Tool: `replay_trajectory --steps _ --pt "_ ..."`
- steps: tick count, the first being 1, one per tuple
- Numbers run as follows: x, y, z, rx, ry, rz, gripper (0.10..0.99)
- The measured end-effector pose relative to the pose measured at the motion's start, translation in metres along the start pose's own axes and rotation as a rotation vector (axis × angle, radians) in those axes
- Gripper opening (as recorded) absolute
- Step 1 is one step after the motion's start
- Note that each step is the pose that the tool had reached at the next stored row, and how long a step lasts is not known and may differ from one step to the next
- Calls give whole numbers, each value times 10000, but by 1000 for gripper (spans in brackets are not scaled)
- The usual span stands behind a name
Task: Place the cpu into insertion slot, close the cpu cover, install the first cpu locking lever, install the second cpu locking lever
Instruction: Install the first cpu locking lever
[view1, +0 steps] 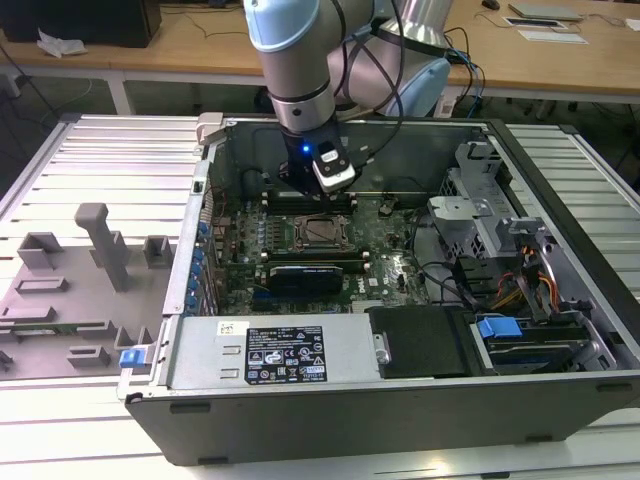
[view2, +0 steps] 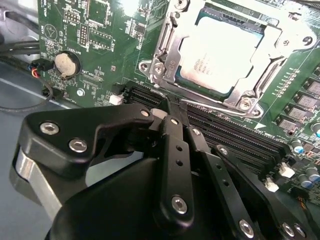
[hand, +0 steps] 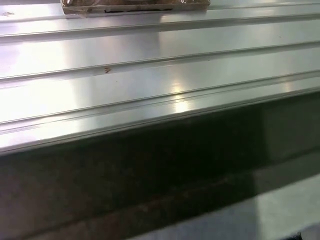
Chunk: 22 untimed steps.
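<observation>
cpu (view2: 220, 55) just beyond the claw (view2: 169, 106)

The case (view1: 400, 420) lies open upward, so the way down to the socket (view1: 322, 232) is free from above. Around the socket the room is tight. The memory slots (view2: 235, 135) run just beside it, and the gripper (view2: 168, 106) hangs over them at the socket's corner. At the exterior view's right, the drive cage (view1: 480, 190) and cables (view1: 528, 285) stand near. The power supply (view1: 290, 350) closes the near side, and the side wall (view1: 205, 200) closes the exterior view's left.
</observation>
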<state>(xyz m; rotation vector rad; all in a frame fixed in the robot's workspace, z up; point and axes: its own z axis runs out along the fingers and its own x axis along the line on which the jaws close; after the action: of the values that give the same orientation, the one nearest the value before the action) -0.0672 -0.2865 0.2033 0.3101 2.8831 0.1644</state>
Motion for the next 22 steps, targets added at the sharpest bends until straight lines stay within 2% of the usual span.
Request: replay_trajectory --steps 9,22 --pt "13 -8 60 49 -33 218 106" --pt "3 -56 60 56 -33 232 106"
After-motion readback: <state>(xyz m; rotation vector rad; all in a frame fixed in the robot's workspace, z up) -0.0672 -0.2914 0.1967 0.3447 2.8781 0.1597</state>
